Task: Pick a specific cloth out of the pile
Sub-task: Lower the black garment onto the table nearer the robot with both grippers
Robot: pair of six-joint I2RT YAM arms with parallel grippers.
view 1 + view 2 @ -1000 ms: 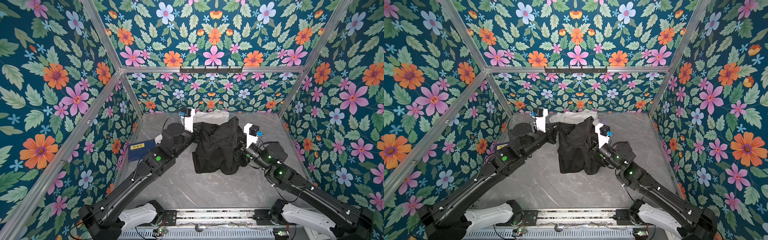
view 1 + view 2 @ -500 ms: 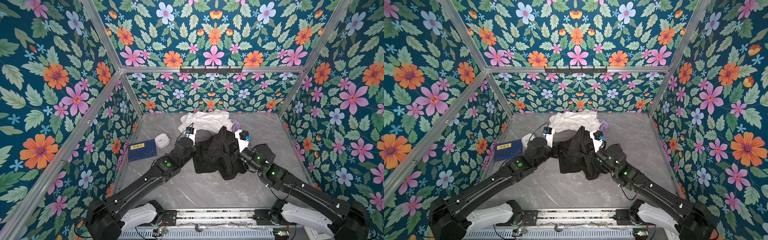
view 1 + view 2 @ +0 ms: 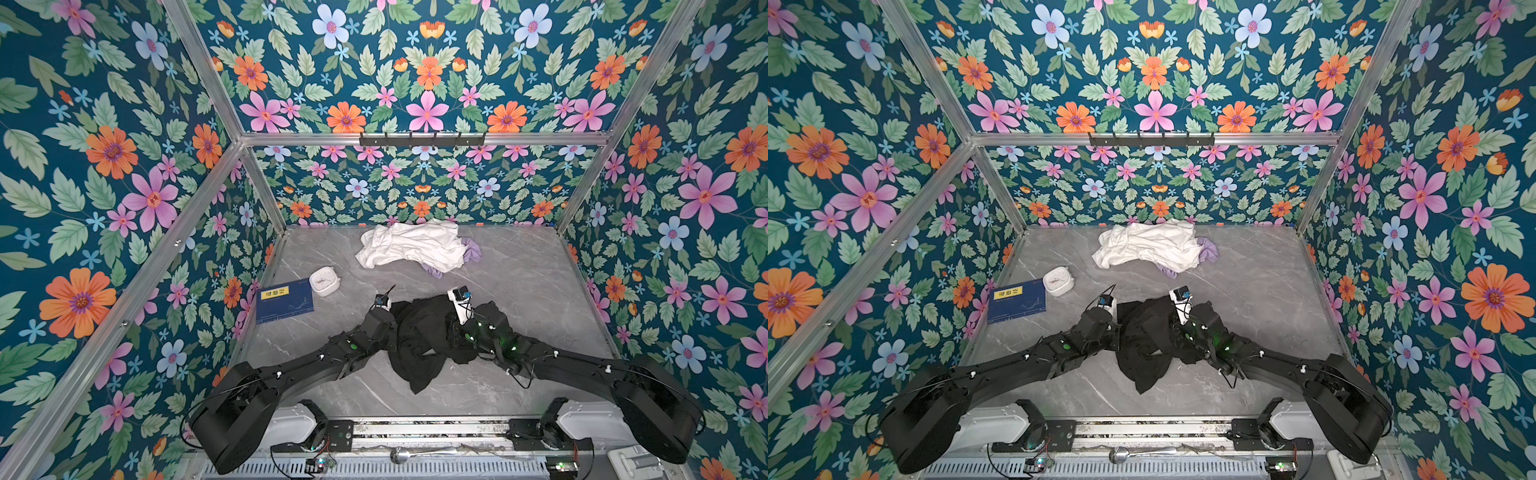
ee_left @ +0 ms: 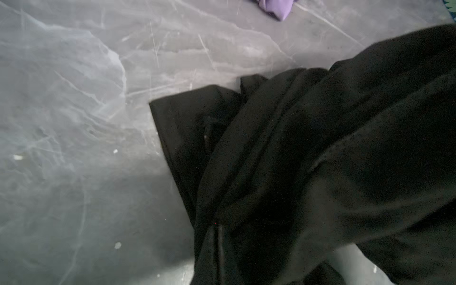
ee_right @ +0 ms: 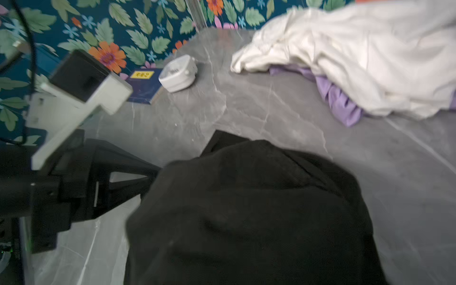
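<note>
- Setting: an enclosure with flowered walls [image 3: 124,174] on three sides and a grey marbled table [image 3: 528,299] as the working surface.
- Black cloth [image 3: 419,349]: plain and matte, bunched on the table between the two grippers. One tail trails back toward the arm bases.
- Change noted: a second ago the black cloth hung high, spread between both raised grippers, and screened the far end of the table. Both arms have since come down and drawn back. The fabric is now low, slack and crumpled, and most of it rests on the table.
- Pile [image 3: 415,249]: a white cloth [image 3: 1146,245] with a lilac cloth [image 3: 1208,249] showing from under its edge. It lies well beyond both grippers with bare table between, now stands in full view, and shows no black.
- Left gripper [image 5: 151,174]: the fingers are pressed together and the tips pinch the near edge of the black cloth, as the right wrist view shows.
- Right gripper [image 3: 452,334]: the fingers are buried under fabric in every view. They are closed, and the cloth heaps up over them, so it is judged to be gripping a fold.
- Sundries: a blue book [image 3: 284,301] and a small white box [image 3: 325,281] sit just beside each other off the left gripper's outer side, clear of the cloth.
- Assessment: the picking-out looks as good as done. What remains is probably letting go, and the fabric might cling to the fingers on release.
</note>
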